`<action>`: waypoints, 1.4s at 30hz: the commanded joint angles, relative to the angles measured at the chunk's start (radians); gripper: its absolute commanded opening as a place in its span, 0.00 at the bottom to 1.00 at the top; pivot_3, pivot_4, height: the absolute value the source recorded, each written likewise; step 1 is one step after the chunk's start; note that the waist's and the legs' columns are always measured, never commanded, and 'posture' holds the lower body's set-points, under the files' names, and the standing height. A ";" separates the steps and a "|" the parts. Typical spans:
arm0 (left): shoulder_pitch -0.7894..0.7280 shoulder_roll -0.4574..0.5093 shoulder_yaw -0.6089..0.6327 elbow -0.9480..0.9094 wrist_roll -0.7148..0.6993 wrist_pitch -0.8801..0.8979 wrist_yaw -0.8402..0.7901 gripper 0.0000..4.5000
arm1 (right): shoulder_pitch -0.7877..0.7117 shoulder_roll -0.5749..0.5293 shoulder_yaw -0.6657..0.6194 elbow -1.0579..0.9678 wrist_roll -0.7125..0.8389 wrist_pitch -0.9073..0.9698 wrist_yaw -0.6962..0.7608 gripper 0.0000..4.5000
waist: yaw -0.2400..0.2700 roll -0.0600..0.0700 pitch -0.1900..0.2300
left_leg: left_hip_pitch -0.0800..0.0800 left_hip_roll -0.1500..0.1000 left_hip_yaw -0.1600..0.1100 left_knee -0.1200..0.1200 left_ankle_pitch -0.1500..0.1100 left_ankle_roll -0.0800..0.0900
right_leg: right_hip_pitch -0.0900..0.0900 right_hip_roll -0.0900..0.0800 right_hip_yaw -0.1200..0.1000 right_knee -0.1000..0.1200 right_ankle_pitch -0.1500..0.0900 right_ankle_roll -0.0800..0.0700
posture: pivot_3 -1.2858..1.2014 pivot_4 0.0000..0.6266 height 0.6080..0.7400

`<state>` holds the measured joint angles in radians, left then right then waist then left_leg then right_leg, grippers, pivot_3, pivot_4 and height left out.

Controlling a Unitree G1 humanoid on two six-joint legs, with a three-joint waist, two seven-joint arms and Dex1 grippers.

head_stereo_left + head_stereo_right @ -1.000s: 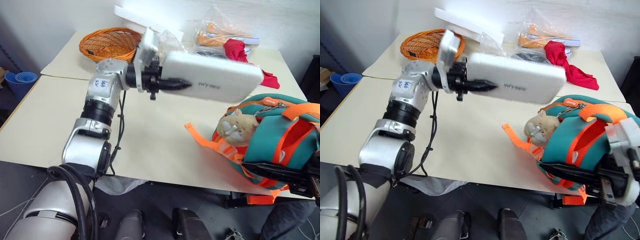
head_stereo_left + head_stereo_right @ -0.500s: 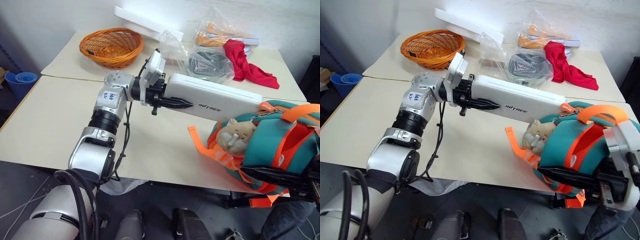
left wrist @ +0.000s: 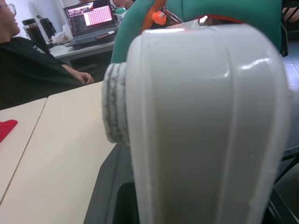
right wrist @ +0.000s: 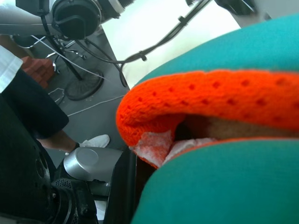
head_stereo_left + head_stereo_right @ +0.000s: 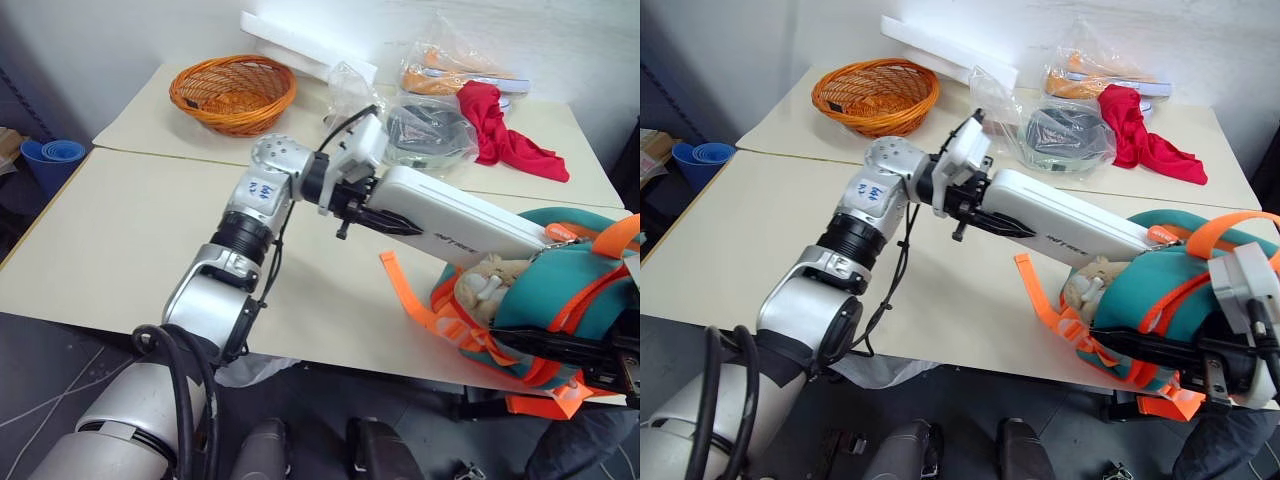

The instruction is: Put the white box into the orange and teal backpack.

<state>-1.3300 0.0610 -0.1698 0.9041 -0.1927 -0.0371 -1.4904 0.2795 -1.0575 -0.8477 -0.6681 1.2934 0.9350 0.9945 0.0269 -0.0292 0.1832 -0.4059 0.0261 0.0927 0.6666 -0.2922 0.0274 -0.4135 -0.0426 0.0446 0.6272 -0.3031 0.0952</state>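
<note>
A: Going left to right, what sat on the table (image 5: 120, 250)?

B: At about ten o'clock stood an orange wicker basket (image 5: 233, 92). Toward twelve lay a long white foam slab (image 5: 300, 42), then some clear plastic bags (image 5: 425, 125), and at about one o'clock a red cloth (image 5: 505, 135). None of it mattered to the job.

A: And the left gripper (image 5: 385, 218)?

B: It reached out over the middle of the table, its black fingers clamped on the near end of the white box (image 5: 470, 225). The box was in the air, slanting down toward four o'clock, and its far end touched the top of the orange and teal backpack (image 5: 570, 290), by the orange zipper pull. The left wrist view looked straight along the box at the teal fabric beyond it.

A: The pack itself?

B: It sat at the table's edge at about four o'clock, a small beige plush toy (image 5: 487, 290) on its front and an orange strap (image 5: 415, 300) trailing onto the tabletop.

A: The right gripper (image 5: 1160, 352)?

B: Its fingers were together, pinching the pack's lower edge; its wrist view showed orange mesh and teal cloth pressed close.

A: So how far along was it?

B: I'd say past halfway. The box was lifted, carried over and aimed at the pack. Whether its tip had entered the opening I couldn't tell. Sliding it fully inside and letting go remained.
</note>
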 commanded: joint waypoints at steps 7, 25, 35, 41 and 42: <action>-0.027 -0.286 -0.124 0.060 0.159 -0.106 0.159 0.28 | -0.089 -0.001 0.086 -0.027 0.002 -0.034 -0.045 0.00 | -0.003 0.000 0.000 | 0.000 0.000 0.000 0.001 -0.001 0.001 | 0.001 -0.001 0.001 -0.001 0.000 0.001 | 0.52 0.24 1.00; 0.112 0.255 0.026 -0.322 -0.132 0.318 -0.124 0.87 | -0.039 0.044 0.038 -0.051 0.051 -0.032 -0.134 0.00 | -0.054 0.002 -0.001 | 0.006 0.004 0.000 -0.002 0.002 -0.004 | -0.001 0.000 0.005 0.009 -0.001 -0.003 | 0.52 0.24 1.00; 0.173 0.111 0.006 -0.528 -0.174 0.449 0.174 0.87 | -0.037 0.043 0.048 -0.067 0.078 -0.042 -0.169 0.00 | -0.011 0.002 -0.001 | 0.003 0.001 -0.002 0.005 0.000 -0.001 | 0.001 -0.004 0.002 0.009 0.000 0.000 | 0.52 0.24 1.00; 0.149 0.001 -0.059 -0.457 -0.087 0.374 0.278 0.87 | -0.028 0.051 0.030 -0.080 0.126 -0.046 -0.201 0.00 | -0.026 0.002 -0.001 | 0.003 0.002 -0.001 0.005 0.000 -0.001 | 0.001 -0.001 0.004 0.008 0.000 0.000 | 0.52 0.24 1.00; 0.143 -0.015 -0.062 -0.439 -0.077 0.357 0.292 0.87 | -0.026 0.052 0.027 -0.084 0.132 -0.048 -0.206 0.00 | -0.028 0.002 -0.001 | 0.003 0.002 -0.001 0.005 0.000 -0.001 | 0.001 0.000 0.004 0.008 0.000 0.000 | 0.52 0.24 1.00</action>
<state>-1.1548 0.0618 -0.2264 0.4531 -0.2947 0.3637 -1.2362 0.2540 -1.0143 -0.7858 -0.7248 1.3908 0.9093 0.7946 -0.0007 -0.0270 0.1826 -0.4024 0.0282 0.0918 0.6714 -0.2922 0.0265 -0.4128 -0.0428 0.0487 0.6347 -0.3034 0.0947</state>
